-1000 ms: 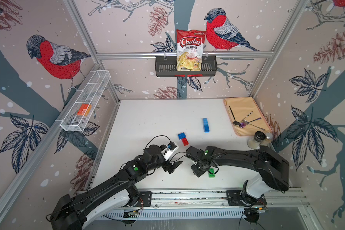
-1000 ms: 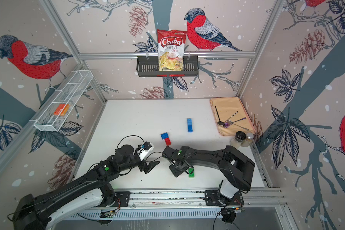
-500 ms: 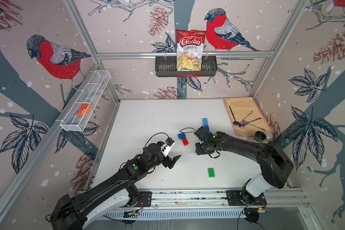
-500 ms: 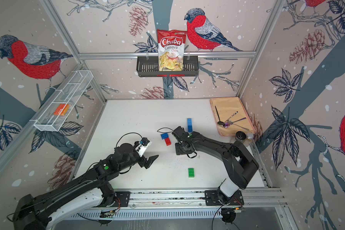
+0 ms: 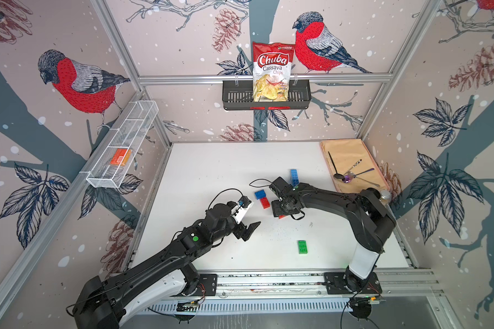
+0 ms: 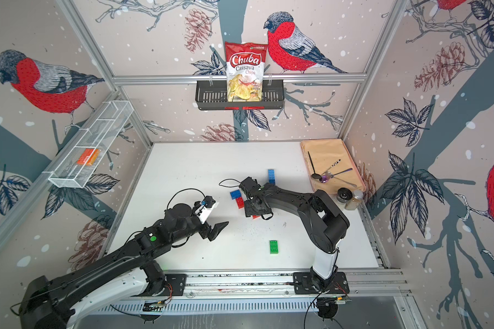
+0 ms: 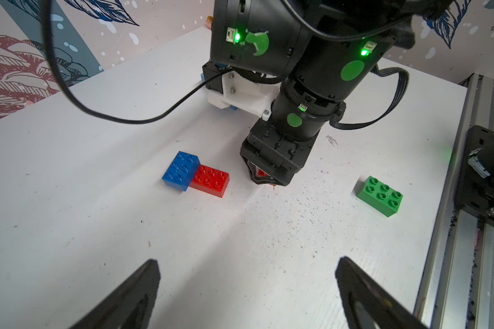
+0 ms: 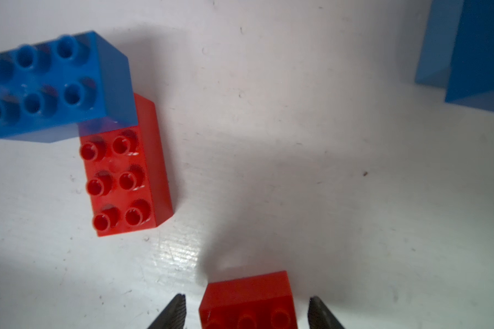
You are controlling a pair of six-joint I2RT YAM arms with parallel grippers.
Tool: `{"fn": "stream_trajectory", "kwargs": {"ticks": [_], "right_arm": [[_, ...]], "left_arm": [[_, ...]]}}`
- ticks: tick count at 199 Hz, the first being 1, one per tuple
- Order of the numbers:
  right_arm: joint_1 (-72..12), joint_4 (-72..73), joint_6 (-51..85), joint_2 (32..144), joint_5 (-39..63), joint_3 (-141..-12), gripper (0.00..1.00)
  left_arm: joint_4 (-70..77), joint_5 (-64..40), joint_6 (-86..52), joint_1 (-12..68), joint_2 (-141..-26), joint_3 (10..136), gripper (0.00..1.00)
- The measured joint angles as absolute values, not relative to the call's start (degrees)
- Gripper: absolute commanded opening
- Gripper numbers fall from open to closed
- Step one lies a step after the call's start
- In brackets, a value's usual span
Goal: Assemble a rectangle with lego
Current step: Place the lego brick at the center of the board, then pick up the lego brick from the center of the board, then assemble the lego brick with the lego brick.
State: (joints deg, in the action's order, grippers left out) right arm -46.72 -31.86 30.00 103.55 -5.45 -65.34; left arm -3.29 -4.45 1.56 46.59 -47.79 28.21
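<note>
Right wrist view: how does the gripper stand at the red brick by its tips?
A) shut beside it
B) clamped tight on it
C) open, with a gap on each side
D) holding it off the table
C: the right gripper straddles the red brick with a visible gap on both sides, touching neither face.

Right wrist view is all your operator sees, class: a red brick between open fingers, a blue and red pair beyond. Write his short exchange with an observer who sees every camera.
Operator: Any brick I can't see?
Observer: Yes, a green brick lies alone toward the robot's side of the table, apart from the rest.
Operator: What is the left gripper doing?
Observer: The left gripper is open and empty, over bare table.
</note>
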Motion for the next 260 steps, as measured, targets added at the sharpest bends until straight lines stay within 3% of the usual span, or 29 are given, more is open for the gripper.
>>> {"fn": "stream_trajectory", "kwargs": {"ticks": [170, 221, 260], "right_arm": [[-49.5, -32.1, 28.2, 104.6, -10.6, -66.2, 0.49], [-49.5, -34.7, 23.8, 103.9, -8.1, -75.0, 0.48], [-49.8, -36.8, 20.9, 108.9, -4.6, -82.6, 0.48]], "left_arm": [[-2.0, -4.4, 0.9, 46.0, -49.2, 28.2, 0.96], [-2.0, -7.5, -8.4, 33.0, -49.1, 30.1, 0.96], [-2.0, -5.8, -12.9, 29.5, -50.3, 30.1, 0.96]]}}
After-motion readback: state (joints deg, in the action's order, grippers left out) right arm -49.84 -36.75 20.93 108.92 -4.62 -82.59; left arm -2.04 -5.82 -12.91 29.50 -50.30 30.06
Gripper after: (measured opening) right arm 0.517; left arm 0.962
